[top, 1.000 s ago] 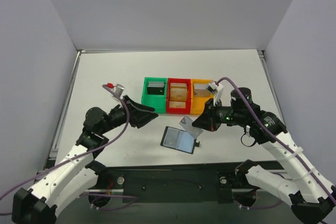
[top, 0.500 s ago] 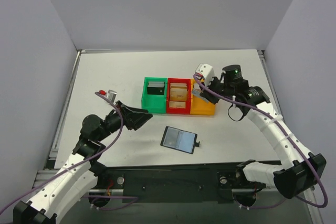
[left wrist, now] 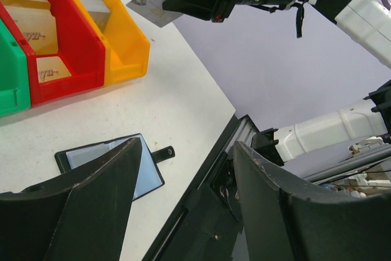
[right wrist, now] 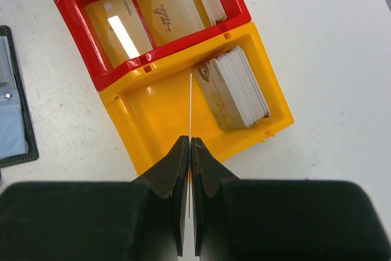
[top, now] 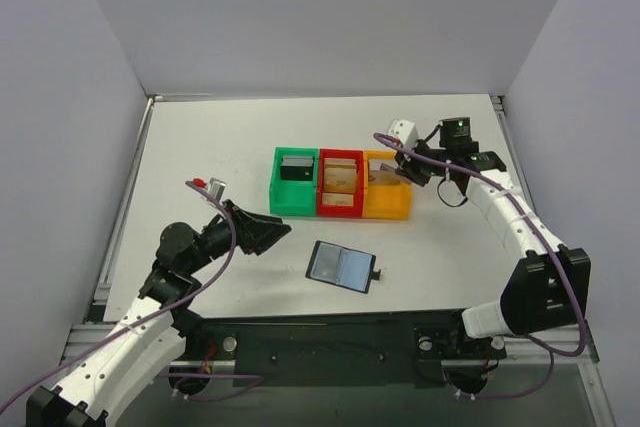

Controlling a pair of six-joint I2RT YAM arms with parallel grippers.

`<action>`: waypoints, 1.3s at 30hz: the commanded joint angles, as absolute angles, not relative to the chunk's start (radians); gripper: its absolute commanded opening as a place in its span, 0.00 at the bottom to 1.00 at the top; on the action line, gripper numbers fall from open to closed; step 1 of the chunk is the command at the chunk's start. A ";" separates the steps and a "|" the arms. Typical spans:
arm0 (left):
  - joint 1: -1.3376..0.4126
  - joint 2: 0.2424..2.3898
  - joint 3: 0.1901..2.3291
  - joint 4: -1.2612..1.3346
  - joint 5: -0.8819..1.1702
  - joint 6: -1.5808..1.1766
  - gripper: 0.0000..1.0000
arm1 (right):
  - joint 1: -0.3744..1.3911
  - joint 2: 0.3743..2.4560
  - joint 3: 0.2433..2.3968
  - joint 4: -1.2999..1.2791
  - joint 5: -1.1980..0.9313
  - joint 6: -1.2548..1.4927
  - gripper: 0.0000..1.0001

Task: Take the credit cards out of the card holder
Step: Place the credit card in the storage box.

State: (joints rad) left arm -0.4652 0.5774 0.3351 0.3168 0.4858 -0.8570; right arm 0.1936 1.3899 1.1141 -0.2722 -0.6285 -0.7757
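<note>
Top view: card holder [top: 342, 267] lies open and flat on the white table [top: 220, 137], near the front edge, apart from both arms. Left gripper [top: 262, 232] hovers beside it, jaws spread wide, nothing in them. Right gripper [top: 400, 173] is over the orange bin [top: 387, 209], clamped on one thin card. The red bin [top: 340, 209] and green bin [top: 294, 205] sit in a row with the orange one, just behind the holder. Left wrist view: holder shows between the spread fingers [left wrist: 85, 212], with pale panels, a black rim and a small tab toward the table edge. The card [left wrist: 151, 6] sticks out from the right claw's tips. Right wrist view: card is seen edge-on, pinched at its end above the orange bin, with a card stack [right wrist: 235, 87] already leaning inside; the holder's corner is at the left edge. Handling guess: holder is light, thin and floppy at the fold, and will likely slide on the smooth top, so pin one panel or take the rim or tab. Cards are stiff, slick and light, so pinch an exposed edge. Can't tell if any cards remain in the pockets. The table is flat and matte, with plain pale walls on three sides and open space around the holder.
</note>
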 commanded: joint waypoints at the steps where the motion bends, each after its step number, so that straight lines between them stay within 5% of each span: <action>1: -0.485 0.586 0.339 0.307 0.508 -0.842 0.71 | 0.167 1.443 1.164 -0.235 -0.810 -0.848 0.00; 24: -0.495 0.597 0.324 0.287 0.494 -0.833 0.71 | 0.161 1.669 1.209 -0.175 -0.813 -0.897 0.00; 31: -0.495 0.592 0.351 0.272 0.480 -0.819 0.72 | 0.175 1.433 1.052 0.281 -0.724 -0.559 0.00; 37: -0.495 0.523 0.356 0.396 0.404 -0.845 0.89 | 0.345 1.281 1.190 0.074 -0.637 -0.361 0.00; 39: -0.495 0.492 0.365 0.393 0.344 -0.851 0.97 | 0.452 1.264 1.245 -0.035 -0.464 -0.273 0.00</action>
State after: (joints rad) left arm -0.4904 0.5533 0.3241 0.2882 0.4541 -0.8410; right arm 0.2920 1.3243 1.1301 0.0891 -0.6285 -0.4644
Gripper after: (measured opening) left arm 0.932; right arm 0.002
